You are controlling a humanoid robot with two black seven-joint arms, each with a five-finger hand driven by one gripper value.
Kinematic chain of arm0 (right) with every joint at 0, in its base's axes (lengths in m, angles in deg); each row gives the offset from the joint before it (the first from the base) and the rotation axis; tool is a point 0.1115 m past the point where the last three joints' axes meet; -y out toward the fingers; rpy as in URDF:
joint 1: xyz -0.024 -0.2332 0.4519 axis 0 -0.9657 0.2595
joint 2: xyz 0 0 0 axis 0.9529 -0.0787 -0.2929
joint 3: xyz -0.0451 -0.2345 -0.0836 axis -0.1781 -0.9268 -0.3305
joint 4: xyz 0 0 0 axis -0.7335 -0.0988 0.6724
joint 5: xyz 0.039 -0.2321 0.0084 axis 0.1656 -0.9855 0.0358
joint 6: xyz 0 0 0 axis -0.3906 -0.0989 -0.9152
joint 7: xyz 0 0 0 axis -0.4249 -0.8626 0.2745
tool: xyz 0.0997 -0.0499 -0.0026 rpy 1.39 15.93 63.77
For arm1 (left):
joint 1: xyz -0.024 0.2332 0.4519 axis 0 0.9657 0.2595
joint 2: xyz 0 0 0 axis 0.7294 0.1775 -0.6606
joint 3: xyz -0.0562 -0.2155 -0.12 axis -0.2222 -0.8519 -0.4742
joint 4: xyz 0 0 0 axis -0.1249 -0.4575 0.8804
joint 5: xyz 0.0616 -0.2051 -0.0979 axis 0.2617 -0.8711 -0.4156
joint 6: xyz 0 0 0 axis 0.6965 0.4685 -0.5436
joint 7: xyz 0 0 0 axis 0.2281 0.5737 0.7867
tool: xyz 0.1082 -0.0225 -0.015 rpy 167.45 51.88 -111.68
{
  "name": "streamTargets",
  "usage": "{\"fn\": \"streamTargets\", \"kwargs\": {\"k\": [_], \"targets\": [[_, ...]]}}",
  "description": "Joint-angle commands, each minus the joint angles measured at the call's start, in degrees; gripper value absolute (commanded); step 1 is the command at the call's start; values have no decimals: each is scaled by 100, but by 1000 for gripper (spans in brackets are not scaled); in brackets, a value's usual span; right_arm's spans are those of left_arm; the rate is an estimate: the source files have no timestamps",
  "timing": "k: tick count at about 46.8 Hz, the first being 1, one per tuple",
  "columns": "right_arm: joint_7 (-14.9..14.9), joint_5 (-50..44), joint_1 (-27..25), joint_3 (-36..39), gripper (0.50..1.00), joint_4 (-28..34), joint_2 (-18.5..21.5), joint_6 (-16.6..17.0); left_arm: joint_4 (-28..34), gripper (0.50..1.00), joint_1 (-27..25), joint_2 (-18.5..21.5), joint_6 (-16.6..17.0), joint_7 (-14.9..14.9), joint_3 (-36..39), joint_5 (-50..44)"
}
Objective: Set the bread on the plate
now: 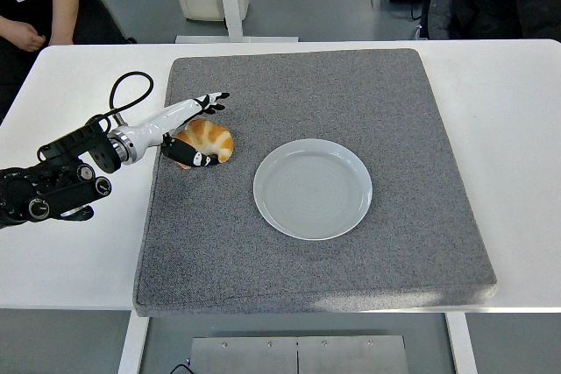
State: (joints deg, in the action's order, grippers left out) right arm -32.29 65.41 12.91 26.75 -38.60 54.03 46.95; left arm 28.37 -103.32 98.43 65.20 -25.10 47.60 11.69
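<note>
A golden croissant (209, 138) lies on the grey mat (377, 94), left of a pale round plate (313, 187). My left hand (195, 129) reaches in from the left and brackets the croissant. The thumb lies along the croissant's near side and the other fingers (210, 99) stretch past its far side. The hand is spread and the croissant still rests on the mat. The plate has nothing on it. My right hand is out of view.
The mat covers most of the white table (517, 129). A black cable (127, 94) loops above my left forearm. A person's arm (26, 37) shows at the top left, another person at the top right.
</note>
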Motion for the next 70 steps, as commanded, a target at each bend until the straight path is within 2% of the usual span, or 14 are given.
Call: {"fn": "streamTargets", "kwargs": {"k": [1,7,18,22,29,59,70], "targets": [[0,0,0,0,1000,0,0,1,0,865,30,4,0,-2,15,18],[0,0,-9,0,1000,0,0,-8,0,806,39,4,0,6,33,35],[0,0,-9,0,1000,0,0,-8,0,646,-14,39,-9,24,33,35],[0,0,-9,-9,1000,0,0,-8,0,613,-49,74,-9,24,-3,35],[0,0,-9,-9,1000,0,0,-8,0,503,-251,101,-9,33,-3,35],[0,0,0,-9,1000,0,0,-8,9,500,-638,320,-97,156,33,35],[0,0,0,-9,1000,0,0,-8,9,500,-848,469,-272,165,6,-9]]}}
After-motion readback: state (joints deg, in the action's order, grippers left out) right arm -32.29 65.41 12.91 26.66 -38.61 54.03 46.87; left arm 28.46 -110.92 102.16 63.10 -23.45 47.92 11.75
